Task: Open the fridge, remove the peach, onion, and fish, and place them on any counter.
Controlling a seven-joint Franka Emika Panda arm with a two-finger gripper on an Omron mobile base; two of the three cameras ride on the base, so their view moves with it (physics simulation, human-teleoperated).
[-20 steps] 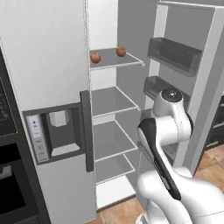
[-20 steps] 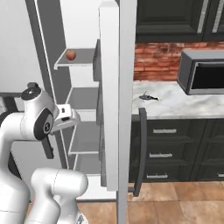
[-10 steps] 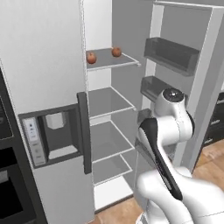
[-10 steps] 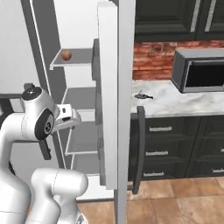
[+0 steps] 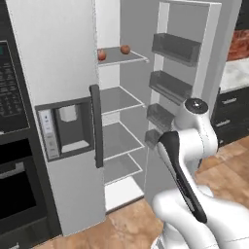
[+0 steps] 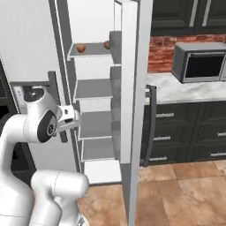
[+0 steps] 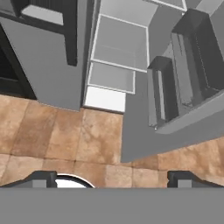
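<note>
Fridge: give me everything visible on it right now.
The fridge is tall, light-grey brushed metal, two-door. Its right door stands swung wide open, carrying dark grey bins; the left door is shut, with a dispenser recess and a dark vertical handle. Inside are grey shelves; the top shelf holds two small reddish round items. It stands on the tiled floor beside a black oven.

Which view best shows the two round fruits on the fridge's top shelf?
The left base view: both fruits sit unobstructed on the top shelf. The right base view shows one fruit clearly, the other partly cut by the open door. The hand view looks down at lower shelves and floor.
</note>
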